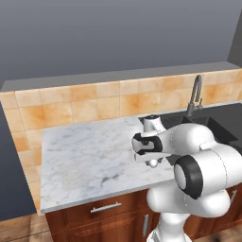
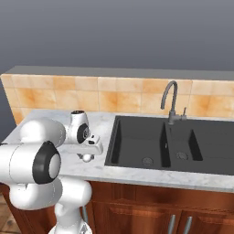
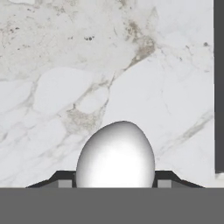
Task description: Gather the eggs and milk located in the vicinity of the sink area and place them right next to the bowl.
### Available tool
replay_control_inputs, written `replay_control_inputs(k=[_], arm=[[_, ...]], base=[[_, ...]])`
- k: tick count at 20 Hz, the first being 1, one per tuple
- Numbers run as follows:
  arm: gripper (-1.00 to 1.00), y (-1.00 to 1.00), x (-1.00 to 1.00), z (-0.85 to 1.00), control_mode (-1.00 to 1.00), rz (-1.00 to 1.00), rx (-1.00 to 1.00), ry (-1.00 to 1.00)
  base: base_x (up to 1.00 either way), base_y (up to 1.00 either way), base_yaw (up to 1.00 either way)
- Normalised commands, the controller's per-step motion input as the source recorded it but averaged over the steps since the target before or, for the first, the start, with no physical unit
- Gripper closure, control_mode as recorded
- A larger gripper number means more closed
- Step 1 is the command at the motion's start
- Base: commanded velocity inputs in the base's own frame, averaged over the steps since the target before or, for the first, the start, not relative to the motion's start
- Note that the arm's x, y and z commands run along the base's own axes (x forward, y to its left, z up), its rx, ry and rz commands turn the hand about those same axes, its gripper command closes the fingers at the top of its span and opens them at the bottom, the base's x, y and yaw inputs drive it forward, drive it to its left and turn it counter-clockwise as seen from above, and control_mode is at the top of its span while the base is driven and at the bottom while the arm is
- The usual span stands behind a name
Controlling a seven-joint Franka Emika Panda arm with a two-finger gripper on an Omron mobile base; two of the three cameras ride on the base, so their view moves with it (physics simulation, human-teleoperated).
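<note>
And there it was: the gripper (image 3: 114,186) had an egg (image 3: 115,154) pinched between its two dark fingertips (image 3: 165,178), jaws drawn in snug against the shell on both sides. From the hand view, the white oval filled the lower middle, its pointed end up in the picture, with veined marble counter (image 3: 65,65) spread out behind it and a dark strip of the sink (image 3: 218,87) running down the right edge. Over on the left base view, the white arm (image 1: 198,165) curled in from the lower right, its hand pointed down over the front part of the counter (image 1: 80,156), and the egg (image 1: 153,163) showed as a small pale round shape just under the hand. Whether it touched the marble or hung just above it, I could not tell. The right base view gave the other angle: the egg (image 2: 86,157) sat below the hand, close to the counter's front edge and just left of the sink (image 2: 137,141), a dark double basin with round drains. The curved grey faucet (image 2: 171,101) stood behind the basin against the orange tiled backsplash (image 2: 91,98). Below ran brown wooden cabinets (image 1: 94,212) with metal handles.
</note>
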Motion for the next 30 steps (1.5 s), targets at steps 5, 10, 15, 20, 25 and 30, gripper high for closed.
replay_control_inputs(k=[5,10,15,20,25,30], arm=[[1.0,0.0,-0.14,0.28,-1.0,0.0,0.0,0.03],[1.0,0.04,-0.54,0.7,-1.0,-0.04,0.0,0.1],[1.0,0.01,-0.77,0.57,-1.0,-0.06,0.0,0.09],[1.0,0.0,-0.58,0.26,-1.0,-0.13,0.0,0.04],[1.0,-0.15,-0.06,0.0,-1.0,-0.08,0.01,0.0],[1.0,0.0,0.0,0.0,-1.0,0.0,0.0,0.0]], base=[[0.0,0.0,0.0],[0.0,0.0,0.0],[0.0,0.0,0.0],[0.0,0.0,0.0],[0.0,0.0,0.0],[0.0,0.0,0.0]])
